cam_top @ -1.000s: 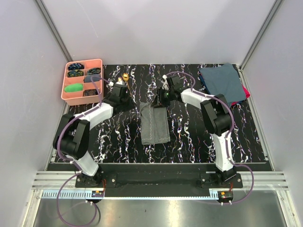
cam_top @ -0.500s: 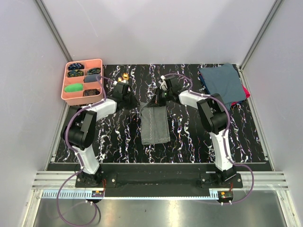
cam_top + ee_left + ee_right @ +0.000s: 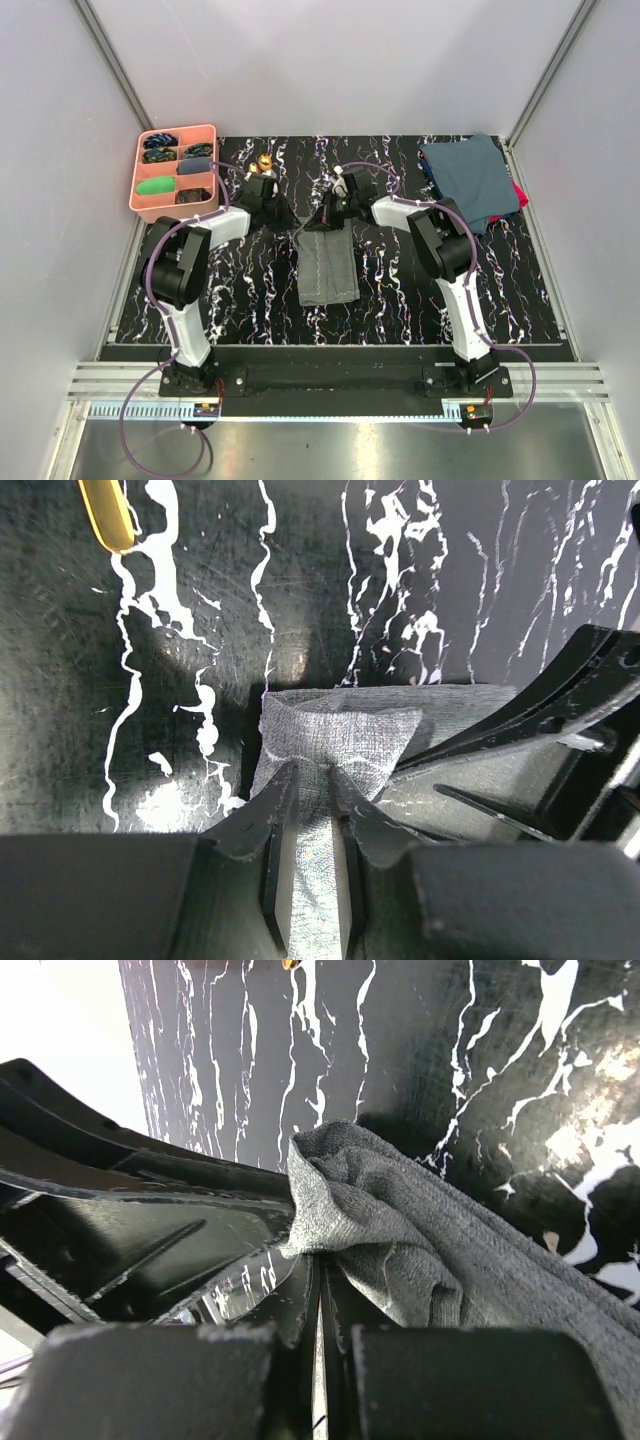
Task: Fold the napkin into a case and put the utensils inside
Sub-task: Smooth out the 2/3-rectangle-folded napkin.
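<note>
Marbled table (image 3: 400,290): left pincer (image 3: 312,768) has reached napkin's (image 3: 328,265) far edge

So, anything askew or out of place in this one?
Only the far end of the napkin: it is puckered where the left hand and right hand pinch it; the rest lies flat.

Matt woven cloth napkin (image 3: 340,730) & glossy table (image 3: 150,690)

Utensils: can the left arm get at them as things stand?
Probably, but not at once: the utensils lie uncovered near the left gripper, nothing between, yet it is closed on a corner of the napkin.
</note>
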`<state>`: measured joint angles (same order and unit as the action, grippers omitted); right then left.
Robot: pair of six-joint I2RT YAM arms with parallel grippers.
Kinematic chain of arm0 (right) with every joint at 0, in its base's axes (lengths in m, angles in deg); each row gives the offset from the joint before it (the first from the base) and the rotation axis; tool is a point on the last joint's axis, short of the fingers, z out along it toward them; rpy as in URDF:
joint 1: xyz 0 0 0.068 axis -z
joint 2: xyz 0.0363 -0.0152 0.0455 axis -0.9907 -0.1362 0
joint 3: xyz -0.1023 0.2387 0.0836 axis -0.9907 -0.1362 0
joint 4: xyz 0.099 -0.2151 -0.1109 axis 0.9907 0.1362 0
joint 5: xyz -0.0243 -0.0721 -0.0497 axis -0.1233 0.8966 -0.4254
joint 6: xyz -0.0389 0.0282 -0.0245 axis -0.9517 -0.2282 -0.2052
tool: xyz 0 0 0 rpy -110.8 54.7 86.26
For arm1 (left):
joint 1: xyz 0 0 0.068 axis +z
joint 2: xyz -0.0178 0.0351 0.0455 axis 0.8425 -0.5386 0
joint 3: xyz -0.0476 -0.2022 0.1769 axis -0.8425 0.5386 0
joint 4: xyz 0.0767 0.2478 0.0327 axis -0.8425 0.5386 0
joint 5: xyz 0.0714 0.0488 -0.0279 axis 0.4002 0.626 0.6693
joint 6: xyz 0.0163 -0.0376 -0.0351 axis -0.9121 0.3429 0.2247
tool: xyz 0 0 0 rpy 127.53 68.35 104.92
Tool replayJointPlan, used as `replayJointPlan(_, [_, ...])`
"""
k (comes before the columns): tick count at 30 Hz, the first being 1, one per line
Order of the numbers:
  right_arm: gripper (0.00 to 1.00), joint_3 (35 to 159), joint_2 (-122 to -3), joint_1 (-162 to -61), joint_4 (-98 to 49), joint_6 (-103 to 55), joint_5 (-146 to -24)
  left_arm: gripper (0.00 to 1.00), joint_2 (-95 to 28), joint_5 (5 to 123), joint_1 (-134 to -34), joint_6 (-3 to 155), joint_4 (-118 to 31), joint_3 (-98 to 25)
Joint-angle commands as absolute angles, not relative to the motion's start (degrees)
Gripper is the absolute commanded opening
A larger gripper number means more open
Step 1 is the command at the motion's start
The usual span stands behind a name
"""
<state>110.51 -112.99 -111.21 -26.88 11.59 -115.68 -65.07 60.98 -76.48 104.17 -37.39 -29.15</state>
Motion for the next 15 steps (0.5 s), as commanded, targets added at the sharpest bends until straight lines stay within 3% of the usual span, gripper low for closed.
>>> replayJointPlan(1, [0.00, 112.34, -114.77, -111.88, -30.17, 13.03, -117.33, 0.21, -66.04, 57.63, -76.39, 104.00, -41.06, -30.95])
replayJointPlan(9, [0.00, 114.10, -117.68, -111.96, -27.98, 10.05, -116.18, 0.20, -66.48, 55.44, -77.10, 105.75, -43.53, -30.16])
replayJointPlan(15, [0.04, 110.32, -111.00, -111.61, -25.26, 7.94, -114.34, 0.20, -67.27, 55.17, -77.45, 106.37, -43.97, -30.69])
